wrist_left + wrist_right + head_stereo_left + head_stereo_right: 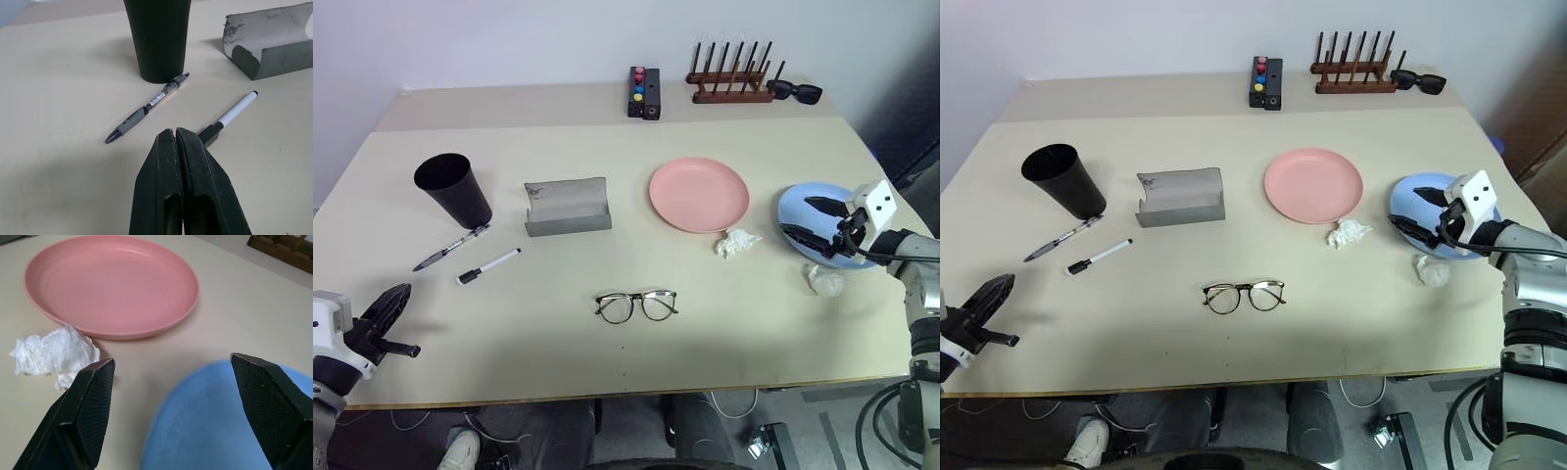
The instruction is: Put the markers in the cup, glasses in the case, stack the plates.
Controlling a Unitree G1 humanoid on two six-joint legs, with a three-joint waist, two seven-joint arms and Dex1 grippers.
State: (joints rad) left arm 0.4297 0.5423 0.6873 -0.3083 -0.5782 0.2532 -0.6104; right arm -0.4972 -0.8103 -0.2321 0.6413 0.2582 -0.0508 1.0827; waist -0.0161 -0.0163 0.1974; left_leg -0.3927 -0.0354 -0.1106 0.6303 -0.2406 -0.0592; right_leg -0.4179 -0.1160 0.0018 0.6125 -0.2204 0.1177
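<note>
Desk [607, 372]: carries everything, nothing sorted yet.
Plates: blue plate [798, 208] under the right tool [815, 221], pink plate [699, 194] just beside.
Right tool: spread wide, holding nothing; pinch the blue rim squarely, avoiding the crumpled tissue [51, 352].
Left tool [174, 133]: clenched, empty.
Left wrist view: markers [146, 106] by the cup [159, 36], close up.

Lighting is bright, even and diffuse across the table [607, 372]. Shadows are soft and short: a faint one lies beside the base of the cup [455, 189], on the side away from the case [568, 207], and a dim patch spreads under the left gripper [174, 133] in its wrist view. No strong glare appears on the table. In the right wrist view, the light blue plate [220, 426] near the lens is blurred; the pink plate [112, 284] beyond it is sharper.
</note>
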